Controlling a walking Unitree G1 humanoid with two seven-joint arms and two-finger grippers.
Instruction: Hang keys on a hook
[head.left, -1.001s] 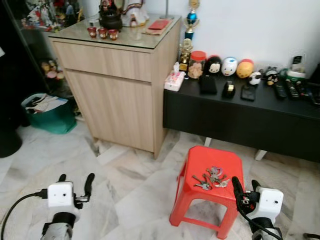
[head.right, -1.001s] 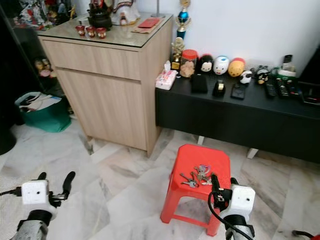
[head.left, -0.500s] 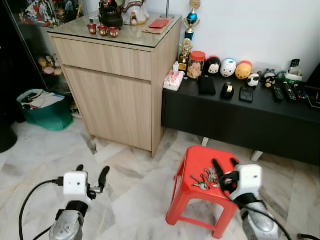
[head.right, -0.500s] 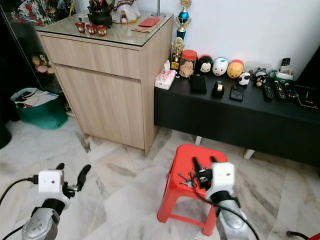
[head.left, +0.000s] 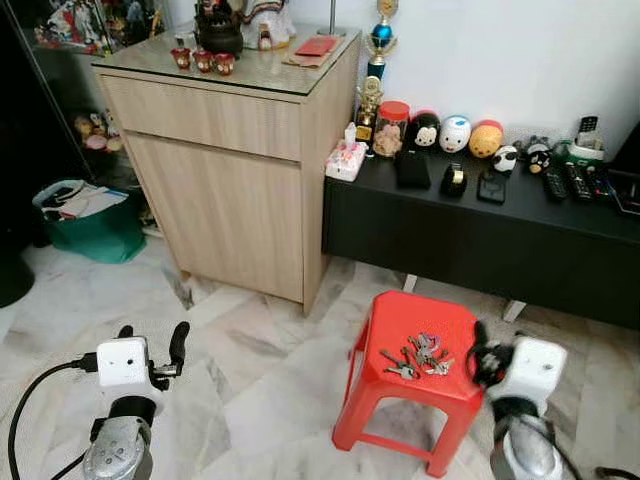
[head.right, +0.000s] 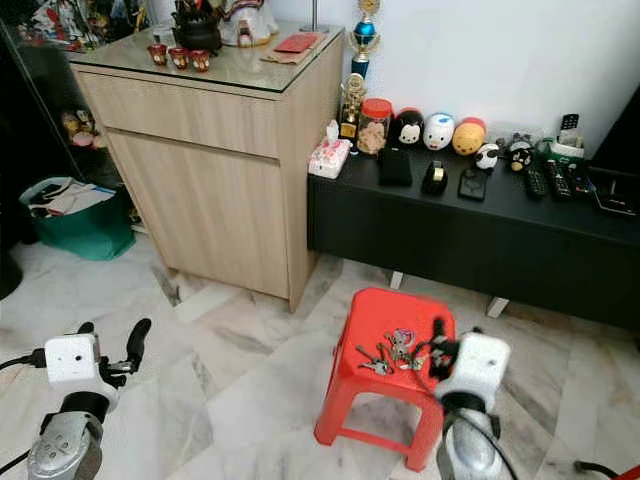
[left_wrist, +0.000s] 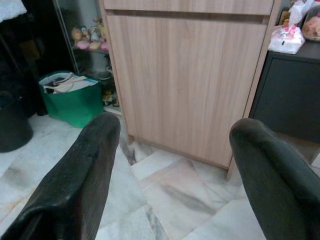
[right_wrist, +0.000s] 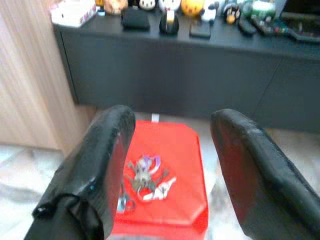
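— Since half a second ago, what is changing?
— Right gripper (head.left: 483, 352) is pulling back off the stool (head.left: 415, 375); it was reaching over the seat, and now it is hovering just right of the seat's right edge. Left gripper (head.left: 152, 345) is hanging a little further left over the floor (head.left: 260, 380).

— How are the fingers standing?
— Both pairs are spread apart, holding nothing. In the right wrist view the fingers (right_wrist: 100, 165) are framing the red seat from nearer the robot.

— And the keys?
— Keys (head.left: 418, 355) are lying loose in a bunch on the seat, around its middle, close to the right gripper but not touching it.

— What is sitting further off?
— Beyond the stool, a low black bench (head.left: 480, 230) is running along the wall, carrying round toys (head.left: 455, 133). Left of it a wooden cabinet (head.left: 230, 170) is standing, and further left a green bin (head.left: 85, 225).
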